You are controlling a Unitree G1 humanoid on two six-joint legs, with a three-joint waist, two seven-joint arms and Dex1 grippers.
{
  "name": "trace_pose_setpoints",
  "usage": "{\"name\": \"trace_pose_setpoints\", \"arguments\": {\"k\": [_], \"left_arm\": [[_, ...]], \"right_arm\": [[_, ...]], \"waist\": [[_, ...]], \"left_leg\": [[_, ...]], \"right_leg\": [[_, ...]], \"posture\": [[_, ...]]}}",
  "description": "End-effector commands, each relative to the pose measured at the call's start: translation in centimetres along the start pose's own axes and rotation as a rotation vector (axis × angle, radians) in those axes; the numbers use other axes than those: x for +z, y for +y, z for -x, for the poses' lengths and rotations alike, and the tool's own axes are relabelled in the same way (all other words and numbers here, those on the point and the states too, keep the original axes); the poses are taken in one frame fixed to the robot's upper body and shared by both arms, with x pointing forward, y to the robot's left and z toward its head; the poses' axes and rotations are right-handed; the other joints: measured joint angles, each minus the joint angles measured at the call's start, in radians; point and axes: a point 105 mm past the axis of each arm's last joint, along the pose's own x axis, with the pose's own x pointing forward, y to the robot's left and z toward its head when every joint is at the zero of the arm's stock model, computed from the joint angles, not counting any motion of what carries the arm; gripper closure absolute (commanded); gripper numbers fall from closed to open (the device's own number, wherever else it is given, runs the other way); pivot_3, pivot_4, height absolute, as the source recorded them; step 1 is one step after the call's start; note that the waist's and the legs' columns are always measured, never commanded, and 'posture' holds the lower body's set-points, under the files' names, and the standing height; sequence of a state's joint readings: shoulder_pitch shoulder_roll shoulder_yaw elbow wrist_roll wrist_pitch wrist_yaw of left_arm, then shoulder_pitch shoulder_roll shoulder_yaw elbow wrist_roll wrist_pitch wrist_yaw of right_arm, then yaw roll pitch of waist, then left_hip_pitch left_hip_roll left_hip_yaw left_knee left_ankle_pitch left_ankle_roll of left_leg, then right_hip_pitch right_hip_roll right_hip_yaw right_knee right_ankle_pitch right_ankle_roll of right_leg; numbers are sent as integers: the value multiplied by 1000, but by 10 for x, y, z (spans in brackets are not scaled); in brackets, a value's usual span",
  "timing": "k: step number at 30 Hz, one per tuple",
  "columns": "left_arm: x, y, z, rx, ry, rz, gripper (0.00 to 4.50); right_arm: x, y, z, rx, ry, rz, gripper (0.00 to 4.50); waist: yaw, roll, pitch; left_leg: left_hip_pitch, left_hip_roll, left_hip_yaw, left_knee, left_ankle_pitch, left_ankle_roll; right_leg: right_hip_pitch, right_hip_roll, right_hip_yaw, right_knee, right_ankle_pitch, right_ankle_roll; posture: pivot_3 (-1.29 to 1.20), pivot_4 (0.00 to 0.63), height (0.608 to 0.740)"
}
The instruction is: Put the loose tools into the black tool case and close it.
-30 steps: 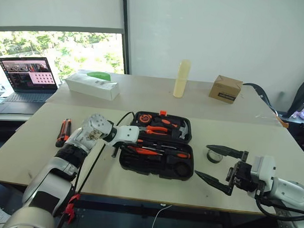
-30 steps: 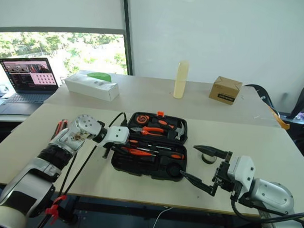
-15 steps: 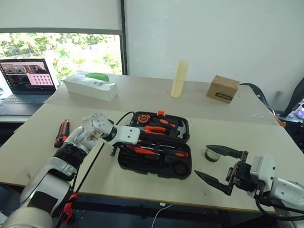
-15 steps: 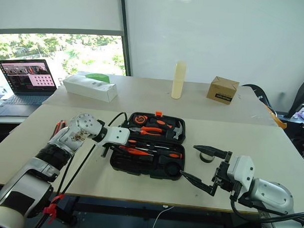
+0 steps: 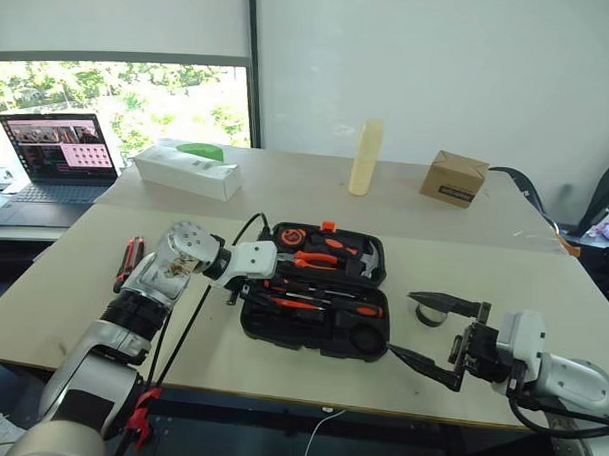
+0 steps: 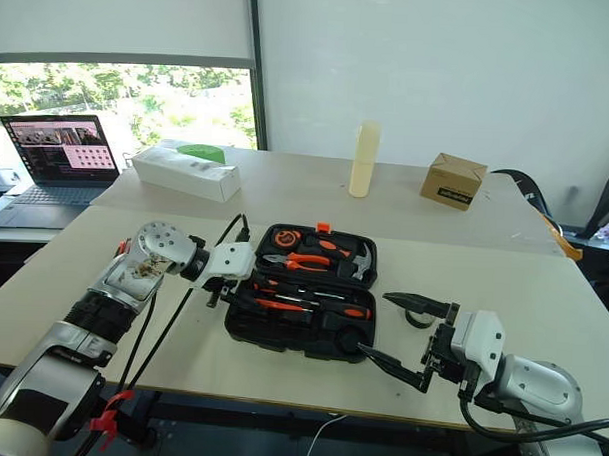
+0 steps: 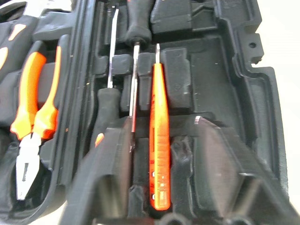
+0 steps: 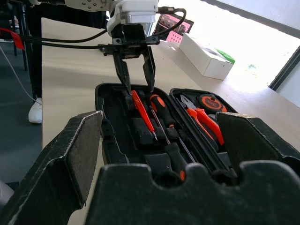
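Left gripper (image 8: 136, 70) is held part-open over the black tool case (image 5: 317, 303) at frame centre (orange screwdriver (image 7: 159, 136) apparently just seated), right gripper (image 5: 431, 332) spread wide.

We observe bright daylight entering through the window (image 5: 129, 97) at far left; its glass is overexposed and washes out the greenery outside. The white wall (image 5: 440, 73) is evenly lit. The table (image 5: 286, 182) shows only soft, faint shadows. In the left wrist view, the near fingers (image 7: 108, 183) of the pincer are blurred. In the right wrist view, the far background is blown out to white glare.
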State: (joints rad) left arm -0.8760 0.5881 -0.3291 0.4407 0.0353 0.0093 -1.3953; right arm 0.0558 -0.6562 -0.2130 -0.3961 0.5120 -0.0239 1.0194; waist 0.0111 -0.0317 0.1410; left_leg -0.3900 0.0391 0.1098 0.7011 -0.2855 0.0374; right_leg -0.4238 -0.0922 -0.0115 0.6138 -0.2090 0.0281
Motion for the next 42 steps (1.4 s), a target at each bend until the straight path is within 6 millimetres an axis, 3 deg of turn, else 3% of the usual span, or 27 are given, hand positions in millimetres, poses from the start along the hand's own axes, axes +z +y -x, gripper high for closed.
{"name": "trace_pose_setpoints", "arguments": {"k": [1, 3, 9, 15, 23, 34, 38, 42], "left_arm": [[-2, 9, -1, 83, -29, 34, 3955], [-5, 8, -4, 94, -31, 63, 4462], [-10, 9, -13, 117, -51, 119, 4462], [-16, -2, -19, 72, -18, 117, 4462], [-38, -26, -25, -13, 92, 180, 4462], [-46, -29, -28, 21, 108, 262, 4462], [-30, -16, -22, 99, -12, 238, 4462], [-8, -6, 7, 208, -217, 214, 4462]], "right_arm": [[7, -2, -1, -9, -29, 37, 0], [7, -2, -1, -9, -30, 36, 0], [5, -2, 0, -12, -27, 34, 0], [4, -1, 1, -14, -26, 31, 0], [3, -1, 1, -21, -27, 28, 0], [2, 0, 2, -29, -28, 27, 0], [2, 1, 2, -28, -26, 25, 0], [4, 2, 5, -32, -28, 22, 0]], "waist": [[0, 0, 0], [0, 0, 0], [1, 0, 0], [0, 0, 0], [-3, 0, 0], [-2, 3, -3], [-2, 4, -3], [-3, 4, -3]], "left_leg": [[0, 0, 0, 0, 0, 0], [0, 0, 0, 1, 0, 0], [0, 0, 0, 1, 0, 0], [0, 0, 0, 1, 0, 0], [1, 0, 0, 1, 0, 0], [4, 0, 0, 1, 0, 0], [5, 0, 0, 1, 0, 0], [3, 0, 0, 1, 0, 0]], "right_leg": [[0, 0, 0, 0, 0, 0], [0, 0, 0, 0, 0, 0], [0, 0, 0, 0, 0, 0], [0, 0, 0, 0, 0, 0], [1, 0, 0, 1, 0, 0], [3, 0, 1, 2, 0, 0], [3, 0, 2, 3, 0, 0], [1, 0, 2, 3, 0, 0]], "posture": [[0, 150, 740], [0, 150, 740], [0, 150, 740], [0, 150, 740], [0, 150, 740], [0, 150, 740], [0, 150, 740], [0, 150, 740]]}}
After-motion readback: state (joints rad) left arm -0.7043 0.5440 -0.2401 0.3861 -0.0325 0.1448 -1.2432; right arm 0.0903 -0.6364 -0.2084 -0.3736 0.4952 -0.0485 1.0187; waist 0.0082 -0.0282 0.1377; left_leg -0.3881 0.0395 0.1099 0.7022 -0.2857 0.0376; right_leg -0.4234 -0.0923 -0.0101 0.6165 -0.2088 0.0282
